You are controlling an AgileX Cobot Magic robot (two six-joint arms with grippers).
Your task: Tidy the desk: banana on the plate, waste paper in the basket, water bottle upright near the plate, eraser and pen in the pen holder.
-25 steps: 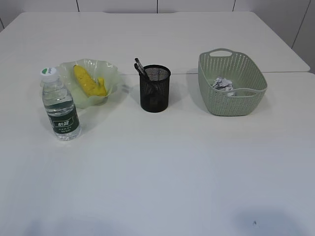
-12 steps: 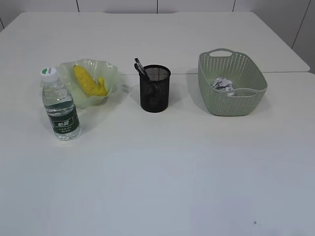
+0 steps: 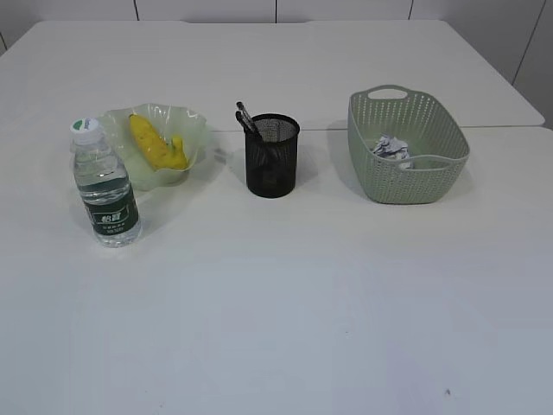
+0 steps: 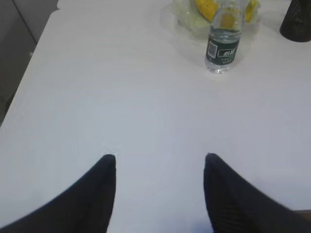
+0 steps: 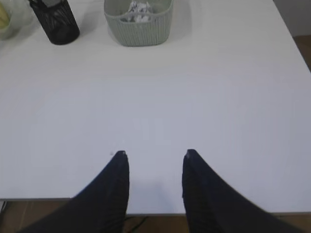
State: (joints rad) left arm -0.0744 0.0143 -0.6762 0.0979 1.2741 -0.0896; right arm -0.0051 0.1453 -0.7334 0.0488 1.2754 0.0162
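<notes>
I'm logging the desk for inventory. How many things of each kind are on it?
Bottle: 1
Banana: 1
Plate: 1
Pen holder: 1
Pen: at least 1
Basket: 1
Crumpled paper: 1
Total: at least 7

A dim shadow that lay on the near right part of the table [image 3: 363, 346] a second ago, by the front edge, has faded (it was already weaker half a second back); that patch now reads as plain white in the exterior view.
</notes>
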